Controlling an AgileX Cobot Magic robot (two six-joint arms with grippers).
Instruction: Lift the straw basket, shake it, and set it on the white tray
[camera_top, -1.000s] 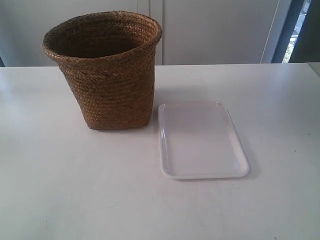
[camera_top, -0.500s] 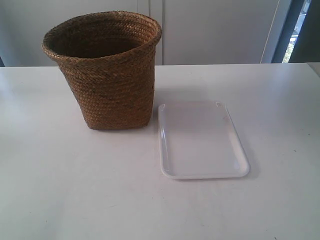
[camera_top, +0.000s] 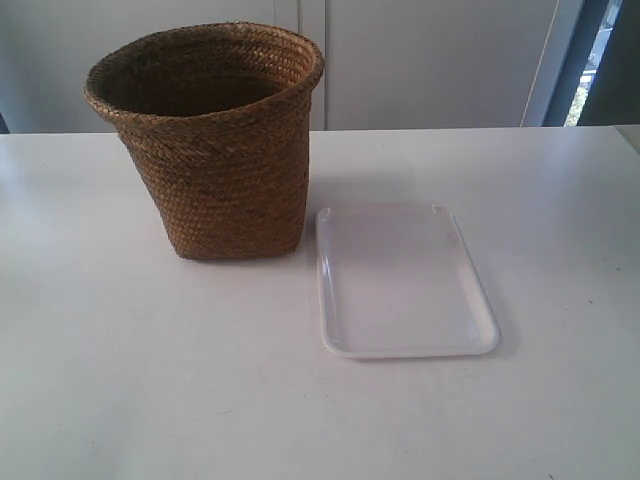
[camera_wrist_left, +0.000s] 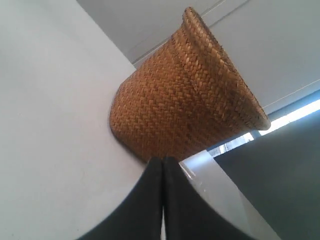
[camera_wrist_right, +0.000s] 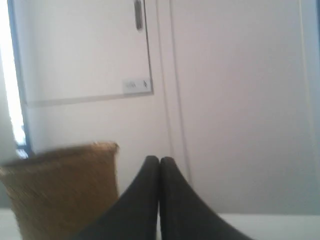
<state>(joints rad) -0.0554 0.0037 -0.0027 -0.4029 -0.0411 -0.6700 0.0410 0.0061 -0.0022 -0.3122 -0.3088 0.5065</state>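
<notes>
Only the left one points toward the straw basket (camera_top: 220, 170) — left gripper (camera_wrist_left: 162, 161) and right gripper (camera_wrist_right: 159, 160) pinched shut, empty.

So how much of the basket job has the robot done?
Nothing looks done yet. The straw basket stands on the table beside the white tray, not on it. Nothing is in hand: the left tool and right tool are both shut and empty. Lifting, shaking and setting it on the tray are all left.

Brown braided straw basket (camera_top: 222, 150), white tray (camera_top: 400, 285)
</notes>
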